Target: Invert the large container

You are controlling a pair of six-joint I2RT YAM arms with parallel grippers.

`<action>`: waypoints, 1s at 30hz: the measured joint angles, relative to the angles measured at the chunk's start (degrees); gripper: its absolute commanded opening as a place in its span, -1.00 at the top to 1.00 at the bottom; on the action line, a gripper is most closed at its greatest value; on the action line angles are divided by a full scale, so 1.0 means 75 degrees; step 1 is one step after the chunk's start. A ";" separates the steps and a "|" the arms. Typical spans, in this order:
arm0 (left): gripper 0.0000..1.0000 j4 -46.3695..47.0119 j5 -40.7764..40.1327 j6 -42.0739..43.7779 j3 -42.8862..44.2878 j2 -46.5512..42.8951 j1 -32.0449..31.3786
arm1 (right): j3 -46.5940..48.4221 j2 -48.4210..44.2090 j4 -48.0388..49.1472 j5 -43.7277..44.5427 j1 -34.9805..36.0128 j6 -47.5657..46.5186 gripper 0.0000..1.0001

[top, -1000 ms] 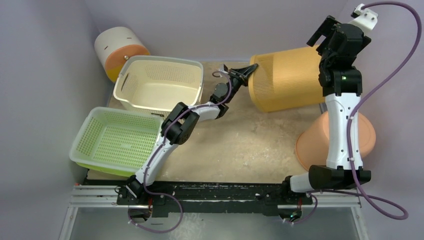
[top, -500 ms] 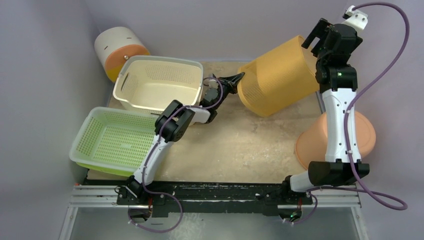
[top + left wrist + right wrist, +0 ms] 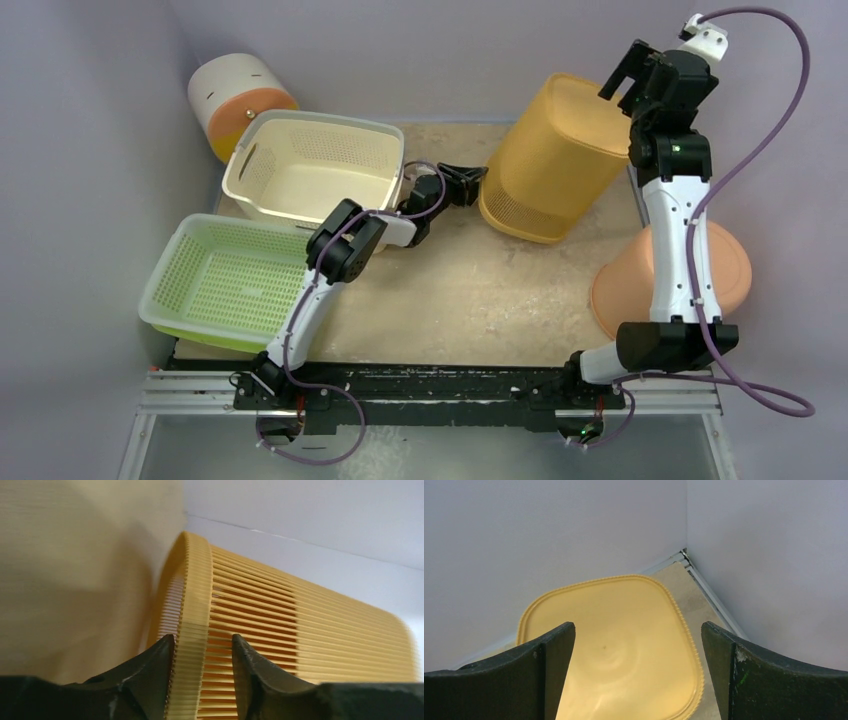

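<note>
Fingers astride ribbed, perhaps plastic container

Left gripper: both dark fingers rise from the bottom edge and straddle the ribbed rim of the large container. Rim band sits between the tips, tight against the left one; a thin strip of slats shows before the right one. Slatted yellow-orange wall runs away to the right of the pincer. Blurred tan surface to its left. Pale grey wall above and beyond.
</note>
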 measured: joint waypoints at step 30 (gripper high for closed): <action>-0.05 -0.8714 0.0507 0.6344 0.1364 -0.2113 -0.0149 | -0.1288 -0.0271 -0.0195 -0.2177 0.0064 0.0058 -0.89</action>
